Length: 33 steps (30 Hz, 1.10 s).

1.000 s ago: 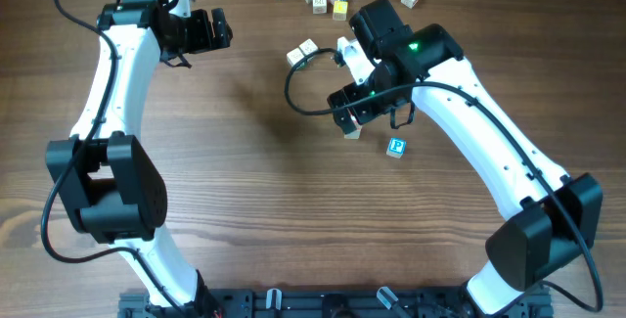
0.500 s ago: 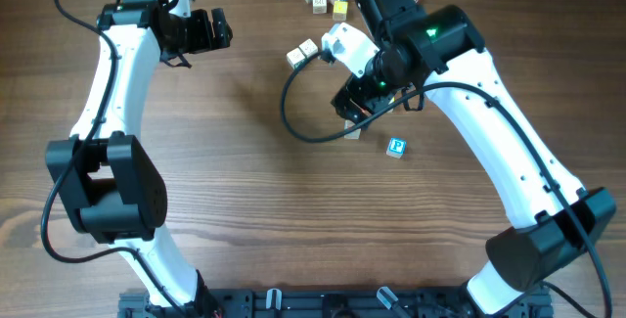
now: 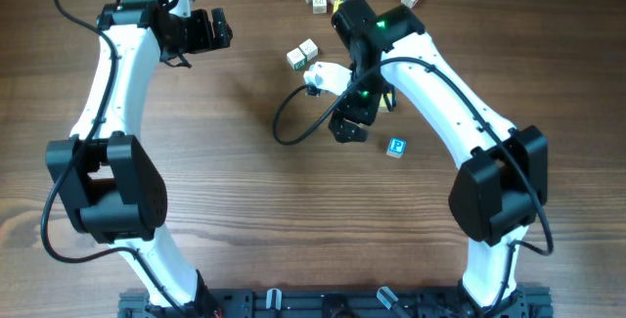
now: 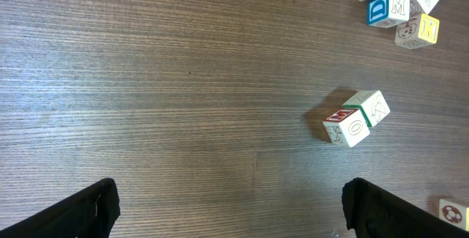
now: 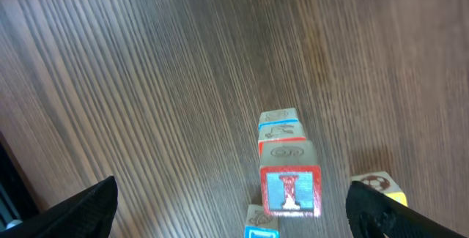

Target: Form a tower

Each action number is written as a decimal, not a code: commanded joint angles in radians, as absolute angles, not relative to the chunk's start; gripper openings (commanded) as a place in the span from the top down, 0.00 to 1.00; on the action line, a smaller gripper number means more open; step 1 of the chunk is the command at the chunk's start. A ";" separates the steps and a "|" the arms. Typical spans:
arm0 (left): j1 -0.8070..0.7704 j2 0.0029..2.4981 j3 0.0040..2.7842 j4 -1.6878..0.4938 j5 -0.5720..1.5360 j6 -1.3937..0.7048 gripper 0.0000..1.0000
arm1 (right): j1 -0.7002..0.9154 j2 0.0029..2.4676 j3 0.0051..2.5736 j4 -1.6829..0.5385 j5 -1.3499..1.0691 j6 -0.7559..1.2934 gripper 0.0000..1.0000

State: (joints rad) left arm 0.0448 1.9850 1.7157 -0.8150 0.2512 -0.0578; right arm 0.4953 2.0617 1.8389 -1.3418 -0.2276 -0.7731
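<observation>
Tower [image 5: 286,161]: standing free on the counter [image 5: 146,84], below my right fingers [image 5: 80,212], which are hanging spread wide and gripping nothing. Left fingers [image 4: 77,212]: likewise spread and empty, hovering well apart. Step, as I am judging it: between placements. Next: lowering my open right fingers onto the tower to grip its top cube.

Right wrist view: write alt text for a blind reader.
A tower of lettered wooden cubes, red-framed face on top, stands on a wood table. The open end effector hovers above it, empty; a loose cube sits beside it.
</observation>
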 commanded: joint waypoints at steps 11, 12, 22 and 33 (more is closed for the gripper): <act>0.042 1.992 1.719 -0.813 0.249 -0.060 0.00 | 0.489 2.187 1.811 -1.269 -0.191 -0.809 0.00; 0.042 1.992 1.719 -0.813 0.249 -0.060 0.00 | 0.489 2.191 1.791 -1.248 -0.175 -0.808 0.00; 0.042 1.992 1.719 -0.813 0.249 -0.060 0.00 | 0.489 2.233 1.765 -1.192 -0.119 -0.774 0.00; 0.042 1.992 1.719 -0.813 0.249 -0.060 0.00 | 0.490 2.235 1.765 -1.168 -0.119 -0.756 0.06</act>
State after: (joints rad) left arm 0.0448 1.9850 1.7157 -0.8146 0.2512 -0.0578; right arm 0.4938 2.2143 1.7729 -1.1690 -0.1291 -0.7639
